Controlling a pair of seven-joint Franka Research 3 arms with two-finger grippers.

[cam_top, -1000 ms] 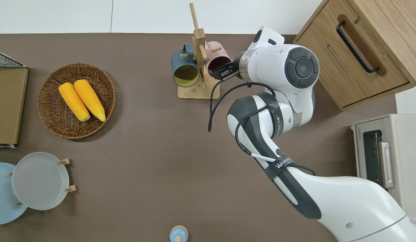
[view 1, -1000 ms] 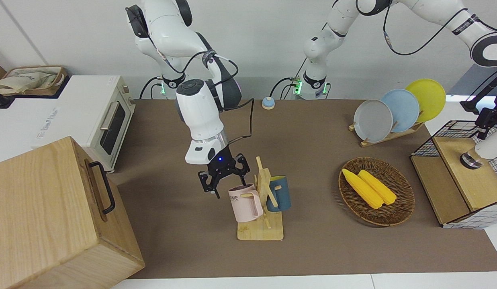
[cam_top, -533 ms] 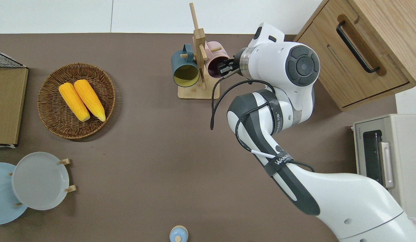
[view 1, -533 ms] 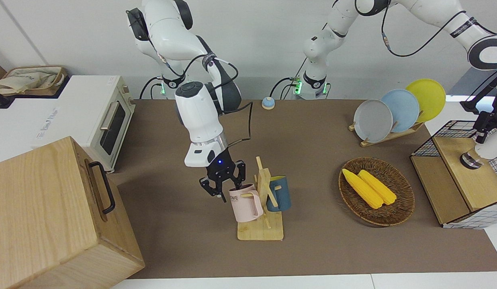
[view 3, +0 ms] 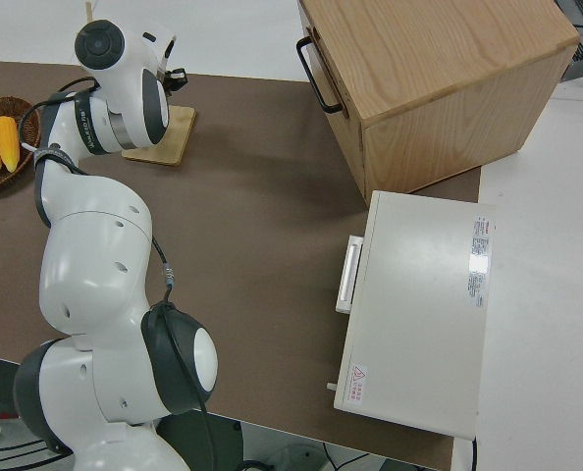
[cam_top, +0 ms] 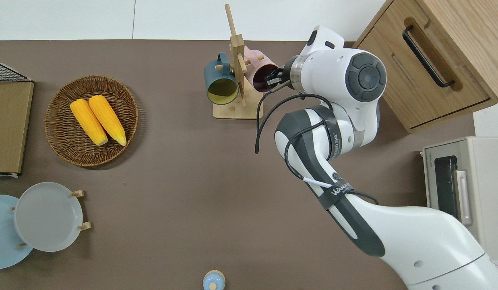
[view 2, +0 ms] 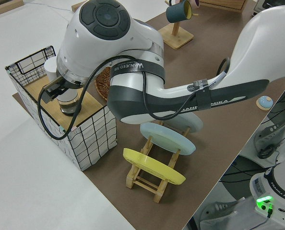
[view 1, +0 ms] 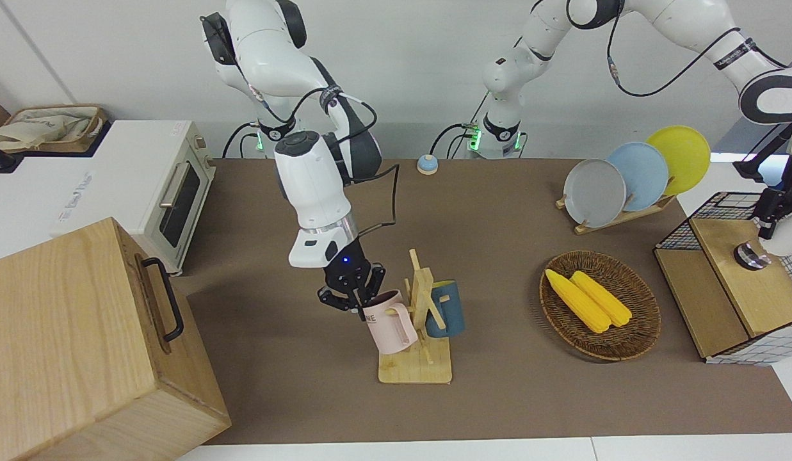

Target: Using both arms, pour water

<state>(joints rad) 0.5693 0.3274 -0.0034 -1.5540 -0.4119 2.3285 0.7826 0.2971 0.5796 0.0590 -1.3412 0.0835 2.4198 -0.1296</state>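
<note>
The pale pink ceramic mug point(view 1: 388, 325), hanging tilted on the wooden peg rack point(view 1: 421, 333), is being pinched at its rim by the right gripper point(view 1: 352, 296) jaws. Being rigid, glossy and breakable, it is probably best gripped firmly. The left gripper point(view 2: 52, 91) jaws' state cannot be told.

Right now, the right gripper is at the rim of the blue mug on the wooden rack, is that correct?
Not quite. The right gripper is at the rim of the pink mug, not the blue mug, which hangs untouched on the same wooden rack. The front view shows this.
</note>
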